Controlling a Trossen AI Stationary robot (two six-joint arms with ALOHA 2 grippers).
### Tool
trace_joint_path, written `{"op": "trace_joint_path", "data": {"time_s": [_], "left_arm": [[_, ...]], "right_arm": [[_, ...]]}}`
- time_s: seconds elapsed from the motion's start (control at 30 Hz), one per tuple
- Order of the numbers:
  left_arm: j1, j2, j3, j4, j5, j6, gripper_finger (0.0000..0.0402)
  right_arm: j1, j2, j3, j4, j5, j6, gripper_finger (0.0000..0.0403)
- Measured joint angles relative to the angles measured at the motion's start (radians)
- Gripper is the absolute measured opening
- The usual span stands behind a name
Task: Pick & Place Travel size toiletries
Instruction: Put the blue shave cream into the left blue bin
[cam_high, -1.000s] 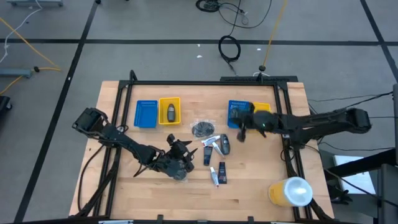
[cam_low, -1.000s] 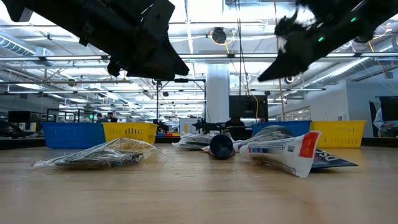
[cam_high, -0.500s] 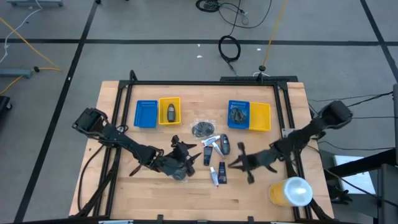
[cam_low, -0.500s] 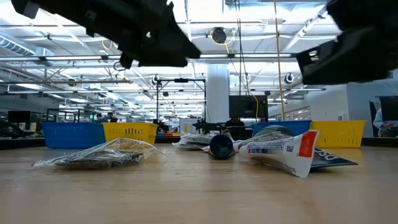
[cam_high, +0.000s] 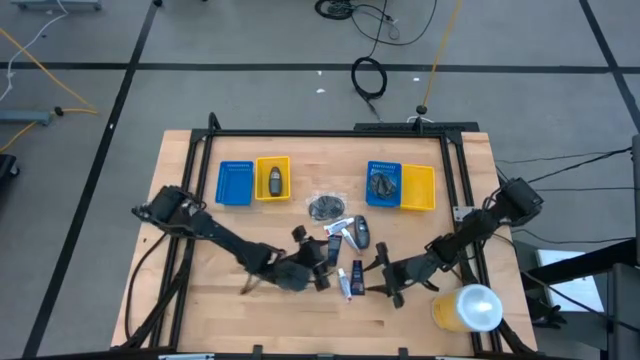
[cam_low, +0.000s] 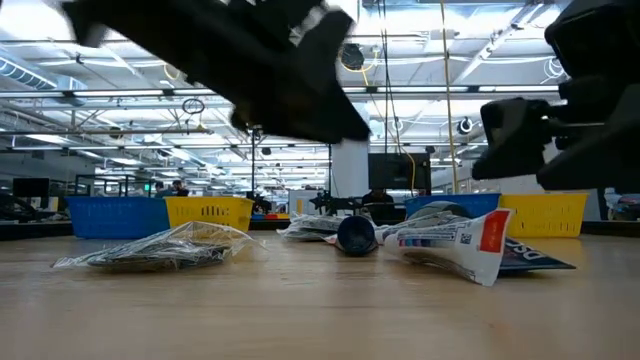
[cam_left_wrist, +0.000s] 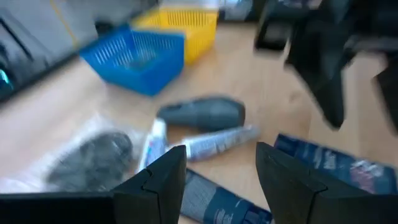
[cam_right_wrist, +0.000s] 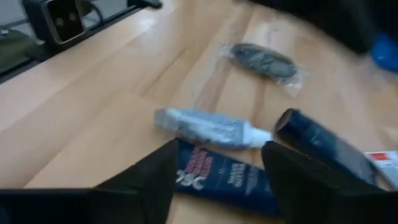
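Observation:
The travel size toiletries lie mid-table: a clear-wrapped disc (cam_high: 323, 208), a dark grey oval piece (cam_high: 359, 233), a white tube (cam_left_wrist: 219, 140), a dark blue tube (cam_right_wrist: 323, 147), a small grey-white tube (cam_right_wrist: 208, 128) and a flat blue sachet (cam_right_wrist: 224, 178). Another wrapped dark piece (cam_right_wrist: 261, 59) lies apart from them. My left gripper (cam_high: 320, 268) hovers open just left of the group, low over the dark blue tube (cam_left_wrist: 214, 204). Just right of the group, my right gripper (cam_high: 384, 278) is open too, its fingers (cam_right_wrist: 149, 180) pointing at the sachet from its right, above the table, without touching it.
Blue (cam_high: 235, 183) and yellow (cam_high: 272, 178) trays stand at the far left; the yellow one holds a grey oval. Another blue (cam_high: 382, 183) and yellow (cam_high: 418, 188) pair stands at the far right, the blue one holding a dark item. A big yellow cylinder (cam_high: 468, 308) stands near right.
My right gripper has swung from the far-right blue tray toward the near edge and down to the toiletries, tipping more level, and has opened. My left gripper has moved toward the table's right, closer to the group.

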Motion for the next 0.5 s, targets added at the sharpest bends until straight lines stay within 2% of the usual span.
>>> {"op": "trace_joint_path", "data": {"time_s": [0.1,0.3,0.37,0.5], "left_arm": [[0.049,0.051,0.075,-0.142,0.149,-0.151,0.0191],[0.136,0.096,0.140,-0.199,0.360,-0.286,0.0191],[0.151,0.094,0.148,-0.253,0.395,-0.310,0.0191],[0.140,0.101,0.149,-0.293,0.394,-0.372,0.0191]], "right_arm": [[0.011,-0.034,0.000,-0.007,0.023,-0.011,0.0265],[0.045,-0.106,-0.001,-0.051,0.024,-0.049,0.0280],[0.053,-0.113,0.000,-0.051,0.024,-0.053,0.0278],[0.057,-0.119,-0.001,-0.060,0.024,-0.059,0.0271]]}}
